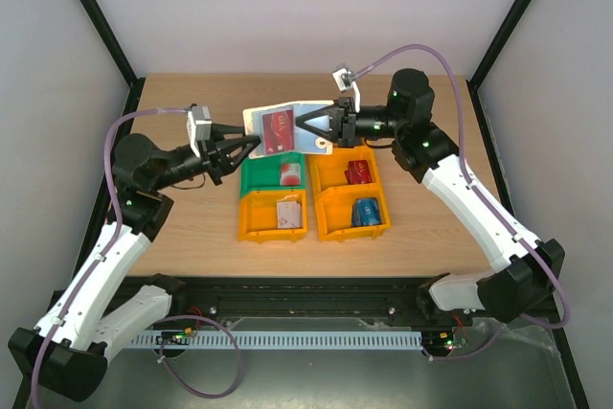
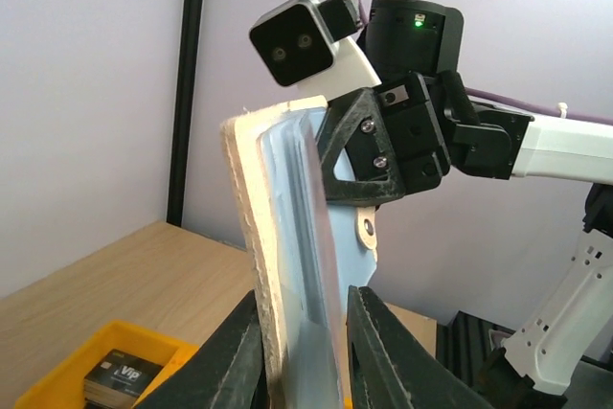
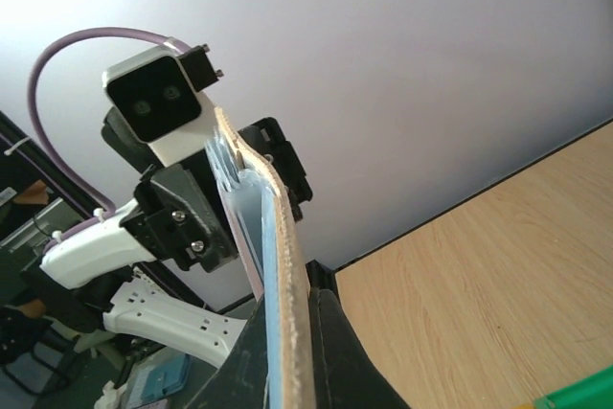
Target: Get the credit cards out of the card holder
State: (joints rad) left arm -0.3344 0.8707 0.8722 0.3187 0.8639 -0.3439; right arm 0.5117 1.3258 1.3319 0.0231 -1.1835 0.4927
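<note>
The card holder (image 1: pixel 259 122), pale blue with tan edges, hangs in the air above the bins. A red card (image 1: pixel 279 127) shows on its face. My right gripper (image 1: pixel 305 124) is shut on the holder's right end; in the right wrist view both fingers press flat on the card holder (image 3: pixel 287 265). My left gripper (image 1: pixel 251 144) straddles the left end. In the left wrist view, one finger touches the tan edge of the card holder (image 2: pixel 287 265) and a small gap shows at the other finger (image 2: pixel 383 352), so my left gripper (image 2: pixel 305 328) is slightly open.
Below the holder stand a green bin (image 1: pixel 259 176) holding a card (image 1: pixel 289 174), an orange bin (image 1: pixel 259 222) with a pale card (image 1: pixel 287 215), and two orange bins (image 1: pixel 330 171) to the right holding a red card (image 1: pixel 359 172) and a blue card (image 1: pixel 365 212).
</note>
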